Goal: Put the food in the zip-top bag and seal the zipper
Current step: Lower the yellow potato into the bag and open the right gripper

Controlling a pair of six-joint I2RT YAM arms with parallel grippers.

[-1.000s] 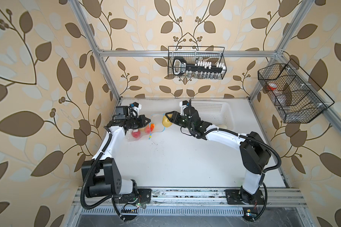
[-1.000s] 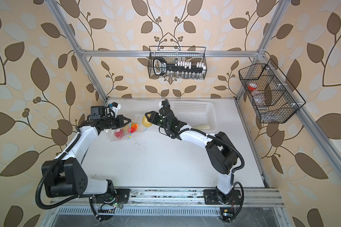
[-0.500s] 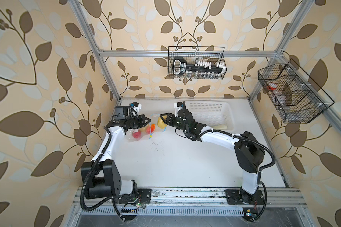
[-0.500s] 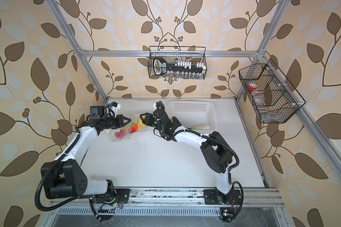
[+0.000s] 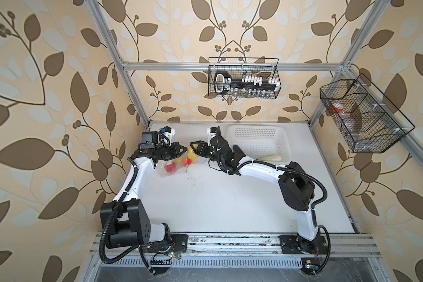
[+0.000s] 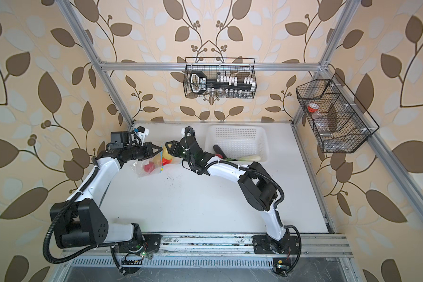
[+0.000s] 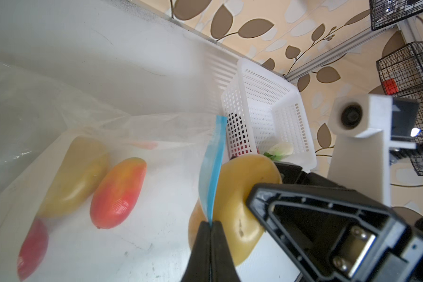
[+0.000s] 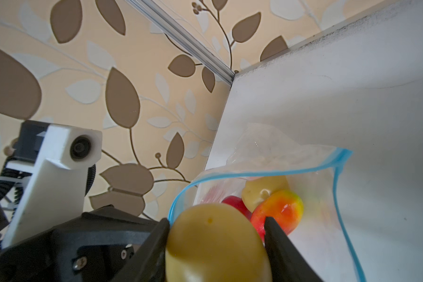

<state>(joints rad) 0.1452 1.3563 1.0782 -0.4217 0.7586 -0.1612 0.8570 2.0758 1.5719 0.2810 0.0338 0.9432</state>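
- The left gripper (image 7: 210, 228) is clenched: its two black jaws meet on the zipper (image 7: 213, 168), pinching the blue strip and holding that edge of the bag (image 8: 288, 153) lifted
- The right gripper (image 8: 216, 229) grasps a potato (image 8: 213, 244), with one jaw pressed to each side and the jaws parted by the potato's width
- The potato hangs right at the bag's mouth, which gapes wide with the zipper curving around it; in the left wrist view the pinched strip crosses in front of the potato
- In both top views the two grippers face each other tip to tip, just apart, with the potato between them
- Inside the bag lie a second potato (image 7: 76, 175), a red-yellow fruit (image 7: 119, 193) touching it, and a red tomato (image 7: 32, 246) deeper in
- The bag rests on the far left part of the white table (image 5: 230, 200), near the back corner, with its mouth turned toward the right gripper
- The white basket (image 6: 237, 135) stands just right of the right gripper, against the table's back edge
- An eggplant (image 6: 219, 149) and a radish (image 6: 250, 158) lie along the basket's near wall, with a bit of red showing between them
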